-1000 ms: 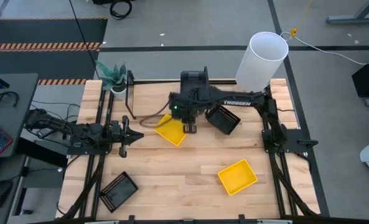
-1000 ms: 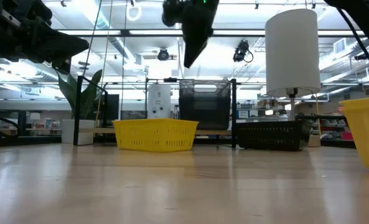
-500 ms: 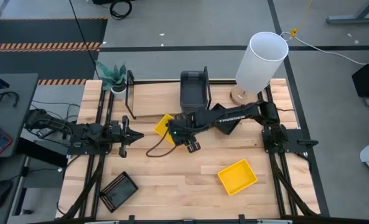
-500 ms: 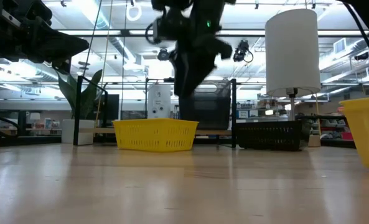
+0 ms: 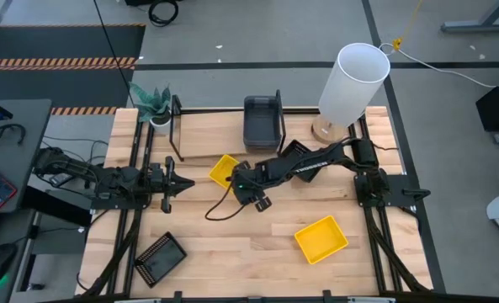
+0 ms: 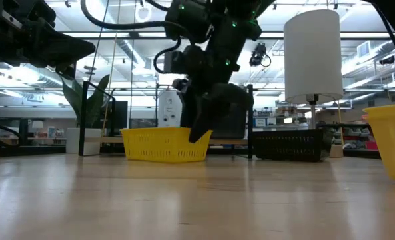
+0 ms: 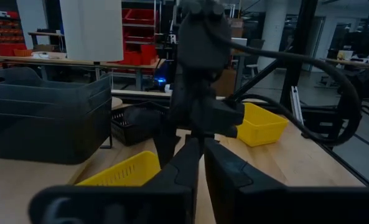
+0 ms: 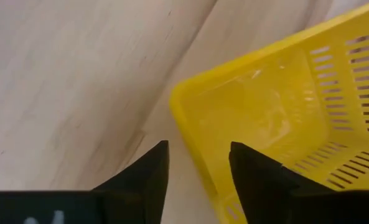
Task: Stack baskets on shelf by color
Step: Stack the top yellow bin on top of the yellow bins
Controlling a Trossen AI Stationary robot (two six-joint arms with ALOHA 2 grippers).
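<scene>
So the right gripper point(image 5: 257, 200) is down low over the counter point(image 5: 232, 244), right at the near edge of the yellow basket point(image 5: 225, 171) sitting roughly mid-counter. In the right wrist view its two dark fingers point(image 8: 140, 177) are spread apart with the basket's rim point(image 8: 190, 134) lined up in the gap between them, one finger outside the wall over bare wood, the other over the inside of the basket. Nothing is pinched, the gripper is open with the corner of the basket just ahead of the tips. In the low view the arm comes down from above and its tip overlaps the right end of that same yellow basket point(image 6: 165, 145).

The left gripper point(image 5: 175, 183) hangs over the left side of the counter, well apart from the basket, fingers point(image 7: 224, 168) close together with only a thin slit between them, holding nothing.

Other stuff: a second yellow basket point(image 5: 321, 238) lies near the front right of the counter, a black mesh basket point(image 5: 160, 257) at the front left, another black mesh one point(image 5: 293, 153) mostly under the right arm, and a dark grey basket point(image 5: 262, 120) at the back by the shelf point(image 5: 175, 135). There's a white lamp point(image 5: 353, 80) at the back right and a small plant point(image 5: 151, 103) at the back left.
</scene>
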